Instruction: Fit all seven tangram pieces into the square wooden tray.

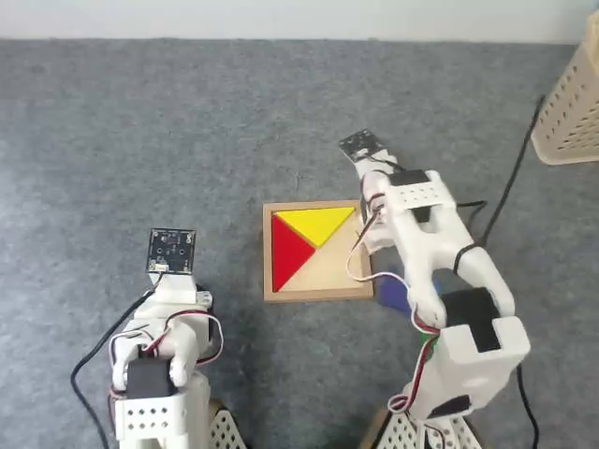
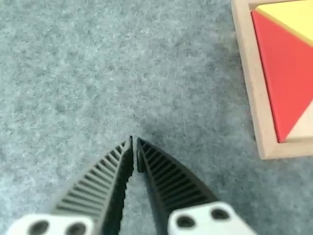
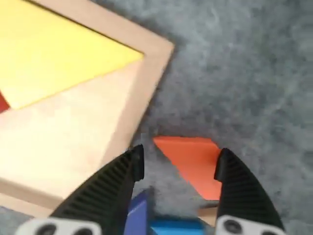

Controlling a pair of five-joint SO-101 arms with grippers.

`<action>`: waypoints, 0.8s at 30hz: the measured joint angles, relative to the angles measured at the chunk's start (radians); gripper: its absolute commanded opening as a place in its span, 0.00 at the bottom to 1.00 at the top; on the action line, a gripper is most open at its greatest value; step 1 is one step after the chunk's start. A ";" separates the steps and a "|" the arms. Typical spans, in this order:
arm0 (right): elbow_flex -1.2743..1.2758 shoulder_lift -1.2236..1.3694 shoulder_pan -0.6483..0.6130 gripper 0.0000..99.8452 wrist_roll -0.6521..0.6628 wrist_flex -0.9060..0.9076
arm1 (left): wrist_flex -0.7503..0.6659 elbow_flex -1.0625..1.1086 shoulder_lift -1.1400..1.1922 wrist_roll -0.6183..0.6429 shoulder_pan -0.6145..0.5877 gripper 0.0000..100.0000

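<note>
While the right arm (image 1: 440, 253) hides one edge of the tray (image 1: 316, 296) from above, the right gripper (image 3: 182, 157) gapes astride an orange piece (image 3: 193, 166) on the carpet (image 2: 73, 73) just beside the tray, a blue piece (image 3: 171, 227) cut off nearby; a yellow triangle (image 1: 314, 224) and a red triangle (image 1: 290, 251) lie inside the tray; the left gripper (image 2: 134, 143) is clenched over bare carpet
</note>
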 measured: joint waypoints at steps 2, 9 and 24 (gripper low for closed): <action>0.000 -0.002 -0.014 0.23 -0.008 0.000 | 0.000 0.000 0.000 0.000 0.000 0.01; 0.014 -0.028 -0.005 0.23 -0.011 0.000 | 0.000 0.000 0.000 0.000 -0.002 0.01; 0.391 -0.433 0.020 0.15 0.219 -0.149 | 0.000 0.000 0.000 0.000 0.000 0.01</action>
